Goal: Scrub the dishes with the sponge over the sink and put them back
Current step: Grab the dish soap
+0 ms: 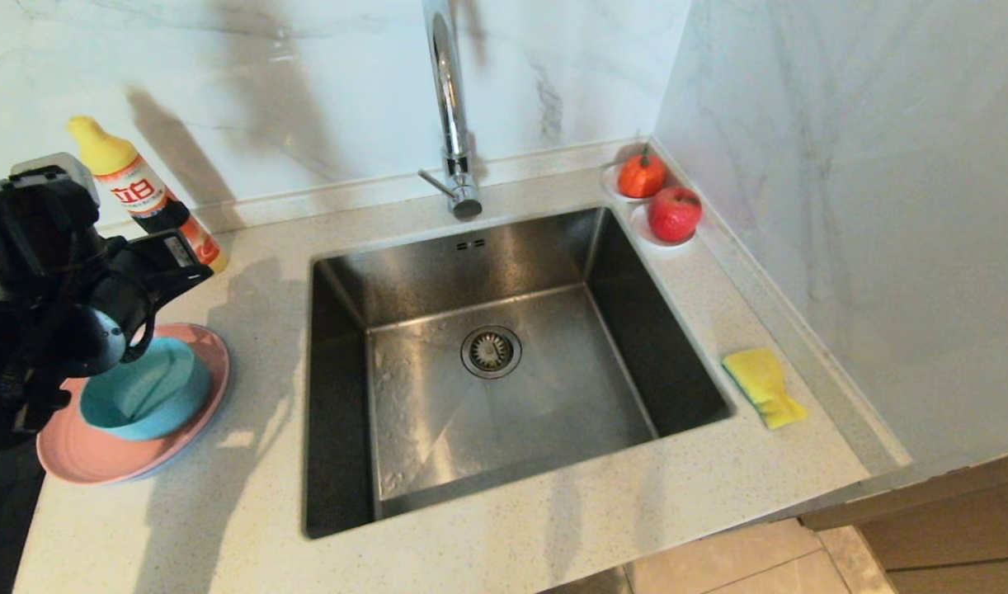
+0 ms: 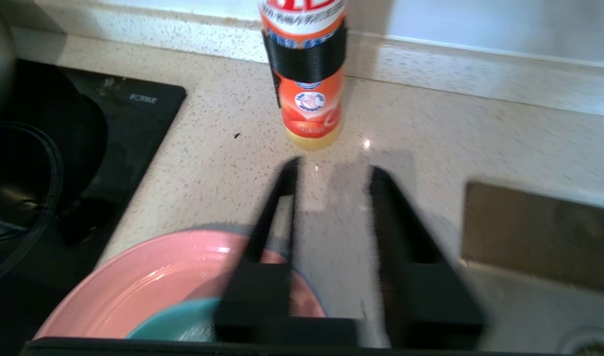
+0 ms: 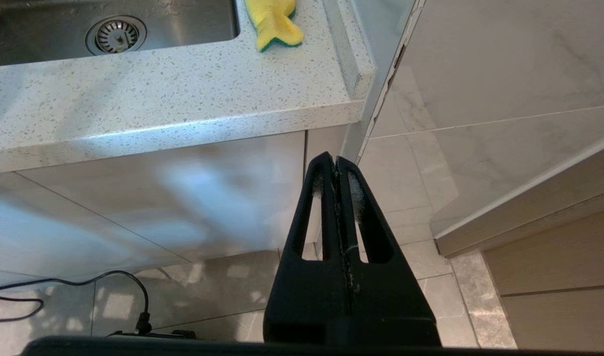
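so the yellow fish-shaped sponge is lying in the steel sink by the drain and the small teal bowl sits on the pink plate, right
Not quite. The yellow fish-shaped sponge lies on the speckled stone counter to the right of the stainless steel sink, not in it by the round drain; the head view shows this. The small teal bowl does sit on the pink plate.

Two large red characters, the second resembling "白", are printed on the white upper label of the detergent bottle (image 1: 145, 202); smaller lines on its orange label are blurred and cannot be read. The brand word "FOTILE" is printed in pale letters on the black cooktop (image 2: 134, 113) set into the counter (image 2: 223, 163).
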